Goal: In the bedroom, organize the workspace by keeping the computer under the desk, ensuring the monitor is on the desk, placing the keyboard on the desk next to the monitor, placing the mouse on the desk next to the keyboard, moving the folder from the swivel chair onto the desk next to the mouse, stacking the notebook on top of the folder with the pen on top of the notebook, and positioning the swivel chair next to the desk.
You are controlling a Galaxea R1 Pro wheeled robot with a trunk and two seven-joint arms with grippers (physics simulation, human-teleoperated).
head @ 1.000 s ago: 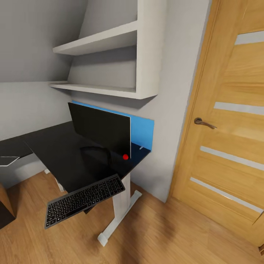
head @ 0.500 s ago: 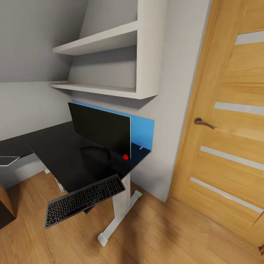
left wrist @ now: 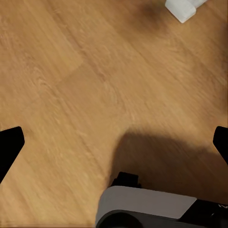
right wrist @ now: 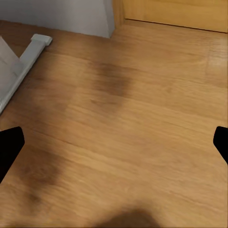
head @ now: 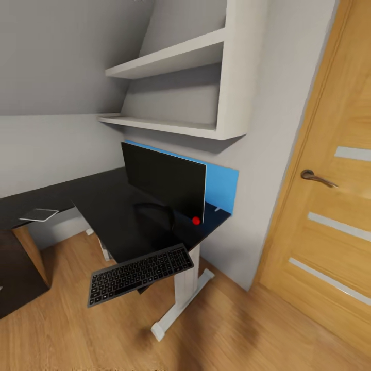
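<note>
The monitor (head: 165,180) is standing on the black desk (head: 111,211), backed by a blue panel (head: 222,185) and white shelves (head: 175,87) above. The keyboard (head: 140,273) is hanging over the desk's near edge. A wooden door (head: 330,196) is closing off the right. Both the left gripper (left wrist: 114,147) and the right gripper (right wrist: 114,147) are hovering over wooden floor (right wrist: 142,118), fingers spread wide apart.

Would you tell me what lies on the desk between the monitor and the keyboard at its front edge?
In the head view, the monitor's dark curved stand sits between the monitor and the keyboard; the rest of that stretch of desk is bare.
</note>
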